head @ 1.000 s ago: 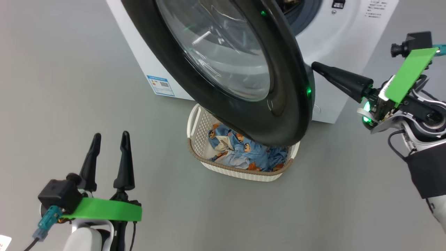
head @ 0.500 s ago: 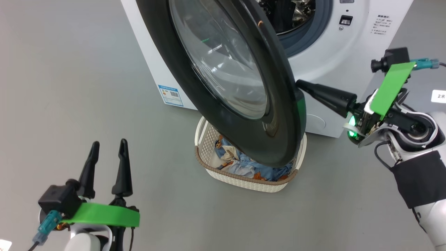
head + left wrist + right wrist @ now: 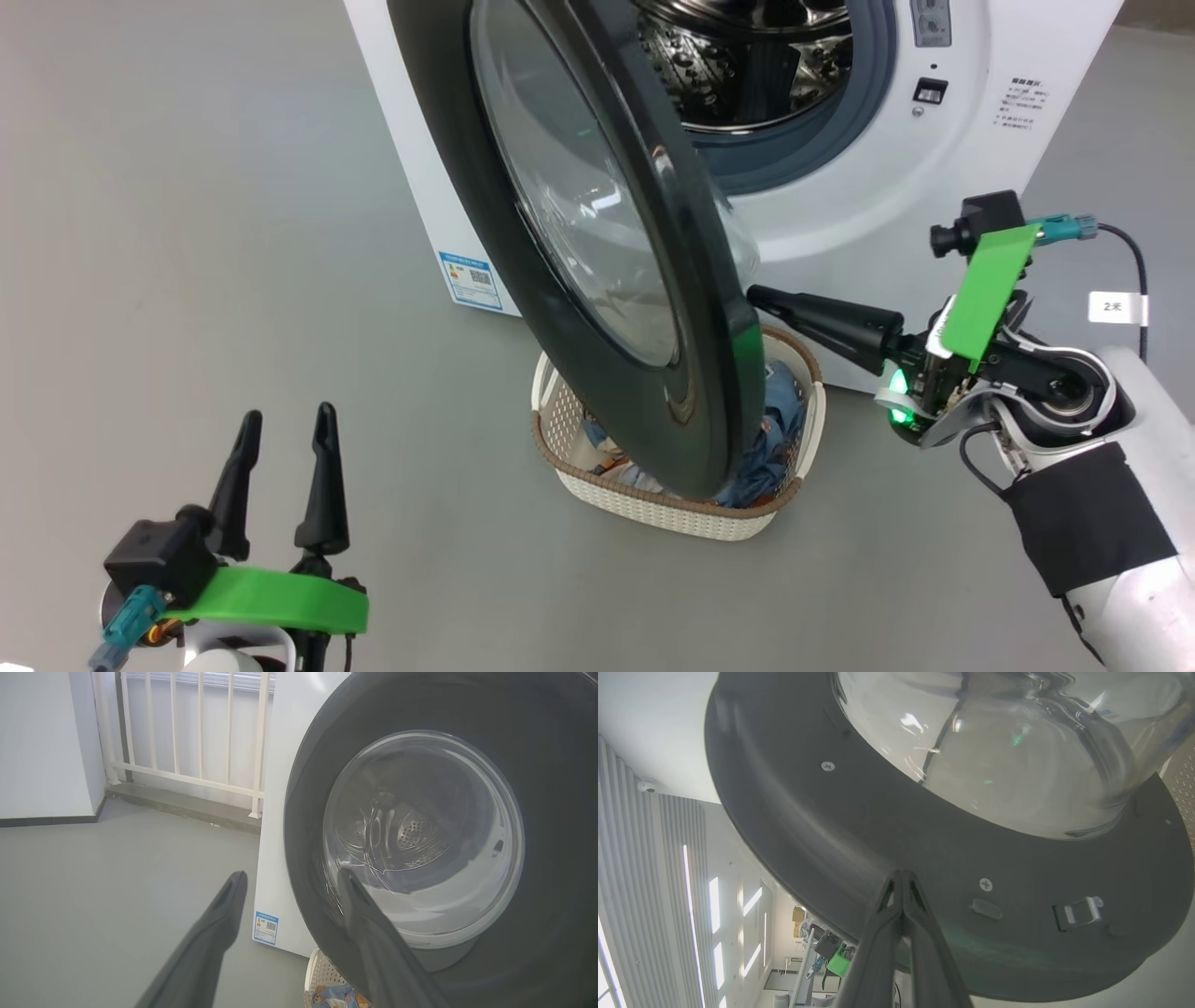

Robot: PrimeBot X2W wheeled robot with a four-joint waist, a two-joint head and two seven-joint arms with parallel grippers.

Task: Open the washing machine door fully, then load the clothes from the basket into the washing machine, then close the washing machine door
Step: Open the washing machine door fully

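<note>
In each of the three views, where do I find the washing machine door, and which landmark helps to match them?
Head view: the washing machine door is at top centre, swung out over the basket.
Left wrist view: it takes the right half, outer face shown.
Right wrist view: its inner face spans the upper part, ahead of the shut right gripper.
Landmark: the door's glass window, in all three.

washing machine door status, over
Right gripper shut, tips at inner face of big round black-rimmed glass door. Left gripper open, idle. Door part open, hanging over cream perforated basket of blue printed clothes.
</note>
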